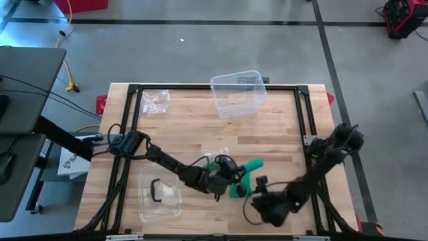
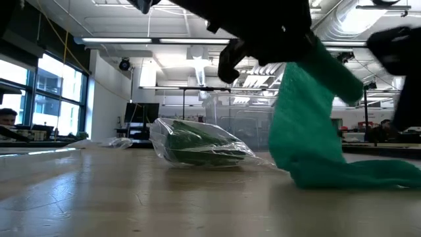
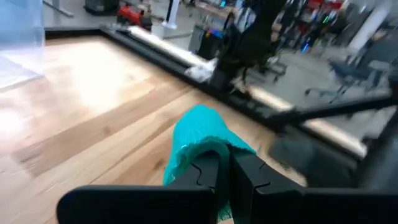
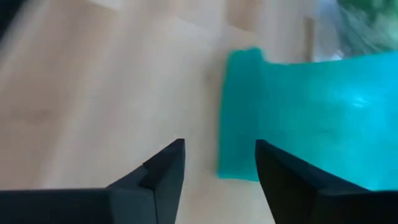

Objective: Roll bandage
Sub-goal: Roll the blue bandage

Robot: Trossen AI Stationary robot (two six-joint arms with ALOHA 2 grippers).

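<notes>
A teal-green bandage strip (image 1: 246, 175) lies near the table's front middle, with one part raised. My left gripper (image 1: 231, 176) reaches in from the left and is shut on that raised part (image 3: 205, 134). In the low view the strip (image 2: 306, 125) falls from the gripper down to the table. My right gripper (image 1: 254, 193) is open just near-right of the bandage. Its fingers stand low over the table, short of the flat end (image 4: 292, 118), and touch nothing. My left gripper pinches the bandage's raised part (image 3: 200, 144) between its two shut fingers; the cloth humps over the fingertips. The fingers come in slanting from the table's left. The strip hangs below them (image 2: 299, 99) and its lower stretch (image 2: 368, 174) lies flat on the table.
A clear bag holding a green roll (image 2: 197, 145) lies just behind the bandage. A clear tray (image 1: 160, 194) with a black item sits at the near left. A clear tub (image 1: 238, 94) and a small plastic bag (image 1: 155, 100) stand at the far side.
</notes>
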